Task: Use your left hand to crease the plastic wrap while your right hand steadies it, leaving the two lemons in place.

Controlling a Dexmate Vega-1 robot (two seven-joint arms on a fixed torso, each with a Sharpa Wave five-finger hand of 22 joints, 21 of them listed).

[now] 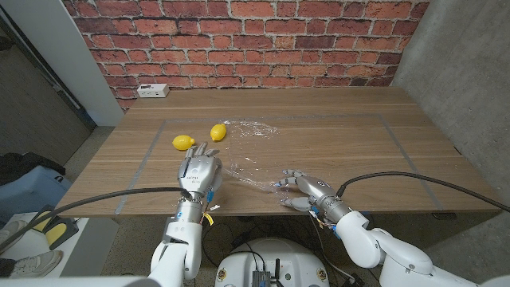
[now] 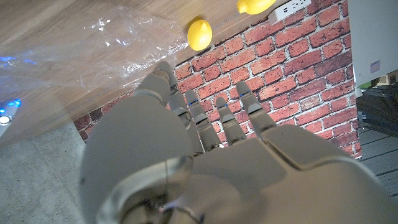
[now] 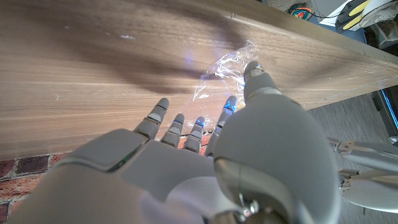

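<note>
while the right hand [image 1: 301, 188] presses its spread fingers on the plastic wrap's [image 1: 253, 169] near edge, the left hand [image 1: 198, 171] hovers open beside it, two lemons [image 1: 184, 143] farther left on the counter [image 1: 343, 135].

The left robot hand [image 2: 205, 155] reaches with fingers apart toward the wooden bench [image 2: 56, 31], holding nothing. Clear plastic wrap [image 2: 106, 43] lies there, two lemons [image 2: 199, 33] beyond it, a brick wall [image 2: 292, 81] behind

Even bright light, soft shadows — glare on plastic wrap [image 1: 253, 130], blurred wrist foregrounds
</note>
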